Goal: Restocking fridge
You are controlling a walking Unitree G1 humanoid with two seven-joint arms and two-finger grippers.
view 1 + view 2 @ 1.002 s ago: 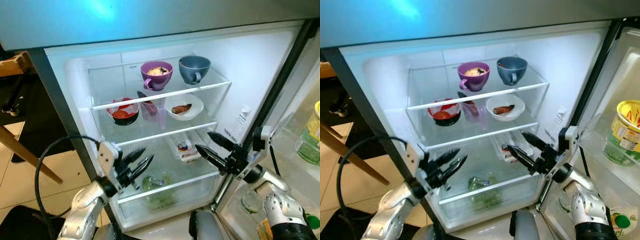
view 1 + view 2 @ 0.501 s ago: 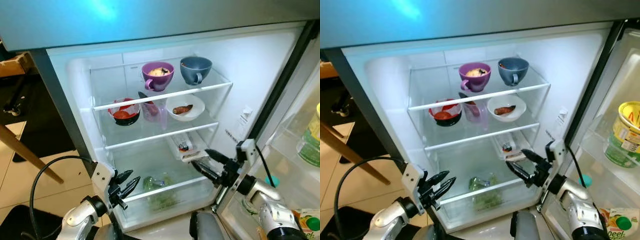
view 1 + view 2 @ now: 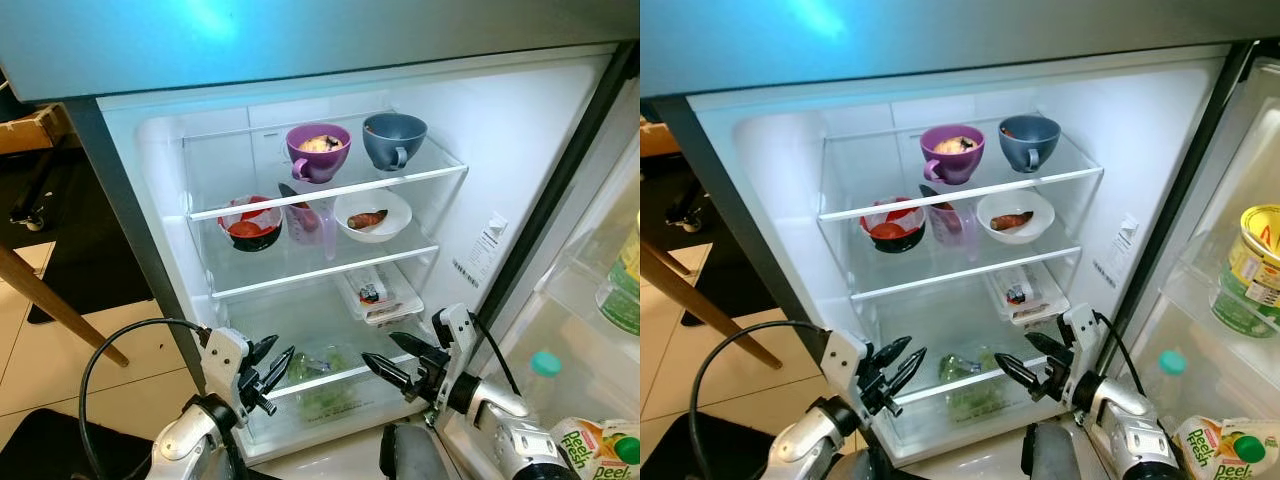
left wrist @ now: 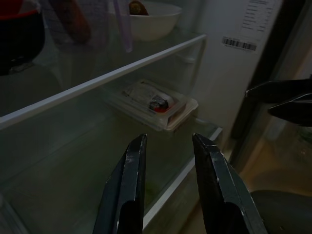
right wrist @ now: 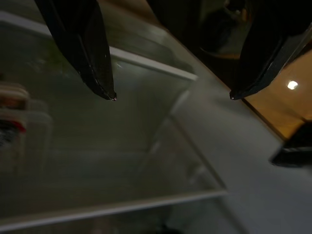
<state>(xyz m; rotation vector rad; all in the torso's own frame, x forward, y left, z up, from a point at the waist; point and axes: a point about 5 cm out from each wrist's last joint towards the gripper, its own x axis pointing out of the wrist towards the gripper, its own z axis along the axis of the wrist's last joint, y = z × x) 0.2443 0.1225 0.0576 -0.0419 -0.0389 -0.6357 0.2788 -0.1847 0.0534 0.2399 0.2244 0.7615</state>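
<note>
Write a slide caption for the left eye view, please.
Both open grippers, left gripper and right gripper, hover before the open fridge's bottom drawer.

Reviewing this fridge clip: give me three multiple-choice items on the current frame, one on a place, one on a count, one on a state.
1. Where does the white bowl sit?
A. top shelf
B. second shelf
C. door rack

2. How many cups stand on the top shelf?
A. one
B. two
C. three

3. How is the left gripper?
A. open, holding nothing
B. shut on a cup
C. shut on a tray

Answers:
1 B: it lies below the cups' shelf.
2 B: the purple cup and blue cup.
3 A: its fingers stand apart with nothing between.
</note>
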